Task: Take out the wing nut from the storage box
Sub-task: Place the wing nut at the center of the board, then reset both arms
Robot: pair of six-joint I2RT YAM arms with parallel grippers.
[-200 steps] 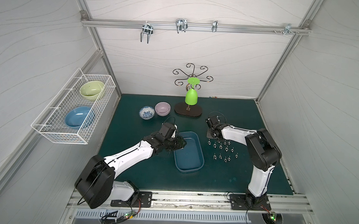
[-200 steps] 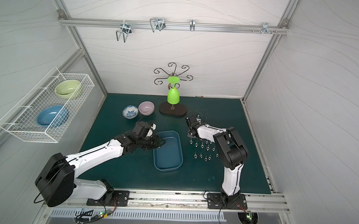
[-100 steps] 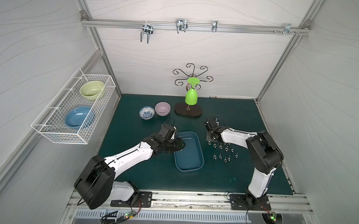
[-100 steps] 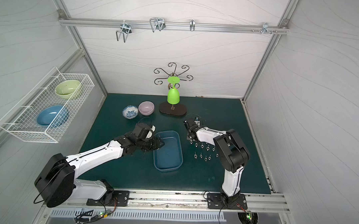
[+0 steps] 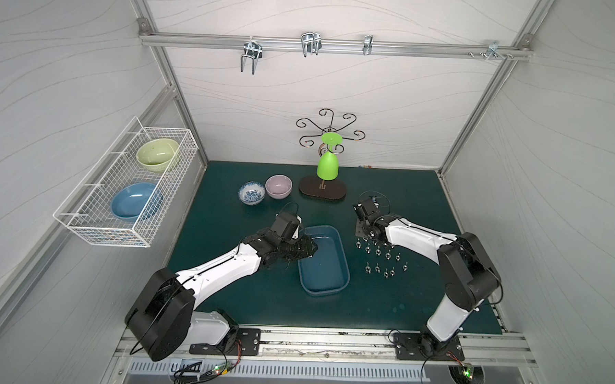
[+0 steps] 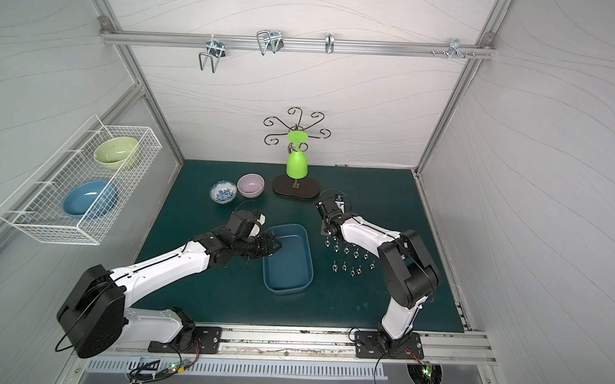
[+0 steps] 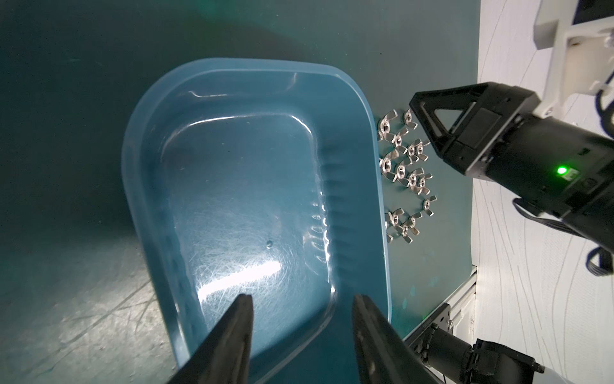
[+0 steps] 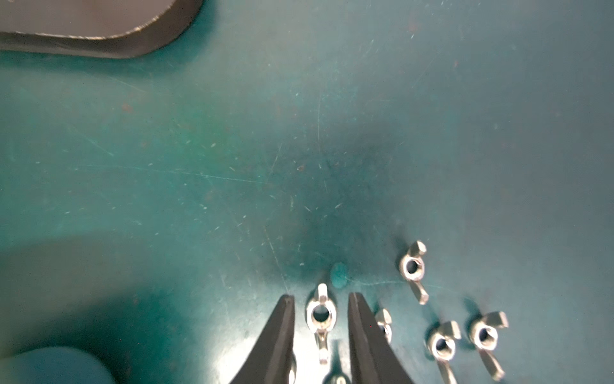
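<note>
At the front edge of the bench (image 5: 241,297) the two arms are bolted to a metal rail and reach away from it. Past them, near the middle, sits the storage box (image 5: 325,291), a shallow blue tub set lengthwise. The left pincer (image 5: 312,250) hangs over the box's far left corner. In its wrist view the fingers (image 7: 239,319) stand well apart above the box floor (image 7: 232,199) with nothing between them.

Just beside the box, on the right, a scatter of wing nuts (image 5: 378,254) lies on the bench, outside the tub. At the far end of that scatter the right pincer (image 5: 361,237) points down at the bench. Its wrist view shows the fingers (image 8: 282,319) narrowly parted on either side of one wing nut (image 8: 319,314), which lies flat with a slim gap on each side.

Further back stand a patterned bowl (image 5: 251,193) and a pink bowl (image 5: 278,186), side by side. To their right is a dark stand (image 5: 322,194) with a green glass (image 5: 328,167) hung upside down. On the left wall a wire basket (image 5: 83,222) holds a blue bowl (image 5: 136,200) and a green bowl (image 5: 157,155). Along the back wall runs a rail (image 5: 412,49) with metal hooks.
</note>
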